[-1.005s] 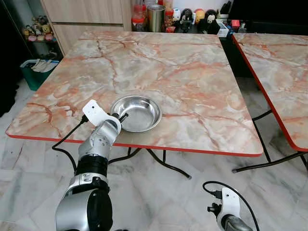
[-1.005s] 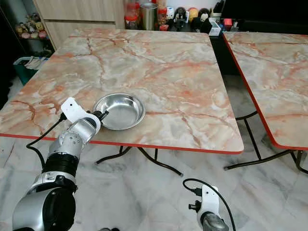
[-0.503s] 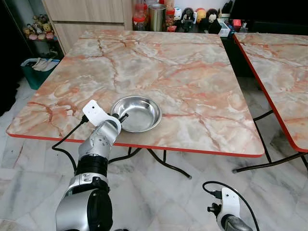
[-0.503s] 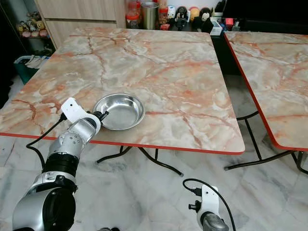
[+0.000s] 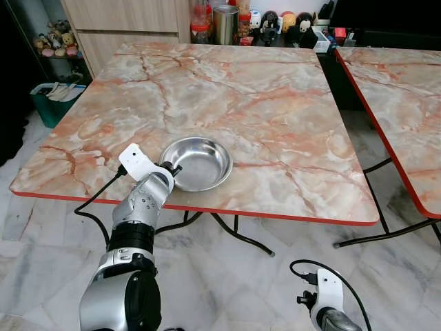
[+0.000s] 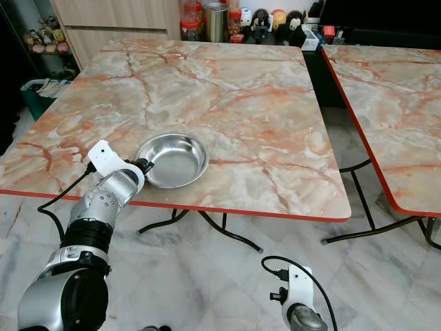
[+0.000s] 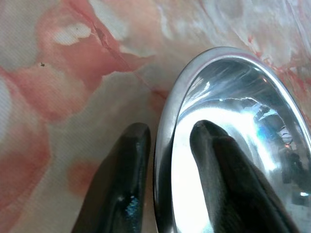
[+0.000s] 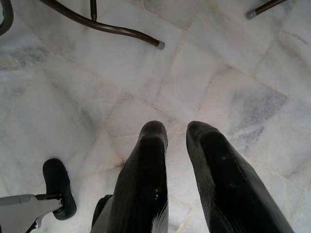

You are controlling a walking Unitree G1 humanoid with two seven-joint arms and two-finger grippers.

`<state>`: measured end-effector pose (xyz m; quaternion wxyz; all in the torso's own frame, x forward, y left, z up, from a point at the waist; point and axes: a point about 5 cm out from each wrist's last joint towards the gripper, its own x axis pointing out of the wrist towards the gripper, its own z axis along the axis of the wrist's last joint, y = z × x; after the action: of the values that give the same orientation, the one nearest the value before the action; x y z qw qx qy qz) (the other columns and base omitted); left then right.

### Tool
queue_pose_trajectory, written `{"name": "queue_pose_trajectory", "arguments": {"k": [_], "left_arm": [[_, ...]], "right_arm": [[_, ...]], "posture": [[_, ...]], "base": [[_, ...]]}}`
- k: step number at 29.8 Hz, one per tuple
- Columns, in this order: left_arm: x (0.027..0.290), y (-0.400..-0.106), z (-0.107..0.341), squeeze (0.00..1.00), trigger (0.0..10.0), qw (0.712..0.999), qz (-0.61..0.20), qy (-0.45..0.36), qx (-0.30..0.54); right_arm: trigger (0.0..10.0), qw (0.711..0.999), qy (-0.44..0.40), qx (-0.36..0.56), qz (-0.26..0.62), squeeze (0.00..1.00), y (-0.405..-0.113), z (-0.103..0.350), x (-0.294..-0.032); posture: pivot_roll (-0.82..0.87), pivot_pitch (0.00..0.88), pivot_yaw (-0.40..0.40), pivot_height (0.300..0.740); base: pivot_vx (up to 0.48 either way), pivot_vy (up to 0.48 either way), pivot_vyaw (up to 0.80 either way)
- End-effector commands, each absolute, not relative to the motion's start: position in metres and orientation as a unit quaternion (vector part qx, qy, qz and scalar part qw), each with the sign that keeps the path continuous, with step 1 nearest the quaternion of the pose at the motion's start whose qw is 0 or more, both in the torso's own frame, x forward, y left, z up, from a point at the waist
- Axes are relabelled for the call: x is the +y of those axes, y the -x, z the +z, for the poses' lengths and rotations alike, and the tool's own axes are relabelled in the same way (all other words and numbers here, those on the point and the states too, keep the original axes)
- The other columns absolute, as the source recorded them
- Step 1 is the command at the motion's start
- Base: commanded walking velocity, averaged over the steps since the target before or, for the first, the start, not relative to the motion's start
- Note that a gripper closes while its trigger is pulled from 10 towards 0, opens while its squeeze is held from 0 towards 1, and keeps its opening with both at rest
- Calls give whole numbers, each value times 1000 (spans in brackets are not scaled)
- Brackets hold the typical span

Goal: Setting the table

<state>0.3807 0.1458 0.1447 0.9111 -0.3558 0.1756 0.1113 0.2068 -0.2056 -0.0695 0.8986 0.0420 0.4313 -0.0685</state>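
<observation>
A: The steel bowl [image 5: 196, 163] sits on the marble table [image 5: 275, 117] near the front edge, left of middle. The left end effector [image 7: 167, 145] has one finger inside the rim and one outside, straddling the wall, not pinched on it.

B: Would be a thin grip though. What could go wrong?

A: A slick, curved rim held only at the lip means the bowl could pivot or slip out once lifted. Dragging it could scrape it toward the red edge and off onto the floor.

B: And the other arm?

A: The right end effector [image 8: 177, 141] hangs idle over the floor tiles [image 8: 214, 73], fingers slightly apart, holding nothing.
</observation>
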Motion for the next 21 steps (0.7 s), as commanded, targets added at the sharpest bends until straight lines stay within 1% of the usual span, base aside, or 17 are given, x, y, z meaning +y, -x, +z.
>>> {"name": "queue_pose_trajectory", "arguments": {"k": [1,5,6,7,11,14,18,21], "left_arm": [[149,-379,143,1000,10000,914,117,344,179],[151,-379,144,1000,10000,918,120,334,179],[152,-378,145,604,10000,920,121,328,175],[154,-378,147,0,10000,923,121,322,170],[159,-378,151,0,10000,934,125,294,157],[169,-376,157,0,10000,943,135,272,134],[182,-375,170,0,10000,940,137,302,83],[195,-373,175,0,10000,941,147,301,56]], "right_arm": [[10000,895,-42,438,-69,0,-204,-71,-206],[10000,895,-42,438,-69,0,-204,-71,-206],[10000,895,-42,438,-69,0,-204,-71,-206],[10000,895,-42,438,-69,0,-204,-71,-206],[10000,895,-42,438,-69,0,-204,-71,-206],[10000,895,-42,438,-69,0,-204,-71,-206],[10000,896,-42,438,-68,0,-204,-71,-206],[10000,896,-42,438,-68,0,-204,-71,-206]], "posture": [[41,96,-15,736],[40,95,-15,736],[40,95,-15,736],[40,95,-15,736],[41,97,-16,736],[43,97,-17,736],[43,97,-17,736],[44,98,-17,736]], "base": [[0,0,0],[0,0,0],[0,0,0],[0,0,0],[0,0,0],[0,0,0],[0,0,0],[0,0,0]]}}
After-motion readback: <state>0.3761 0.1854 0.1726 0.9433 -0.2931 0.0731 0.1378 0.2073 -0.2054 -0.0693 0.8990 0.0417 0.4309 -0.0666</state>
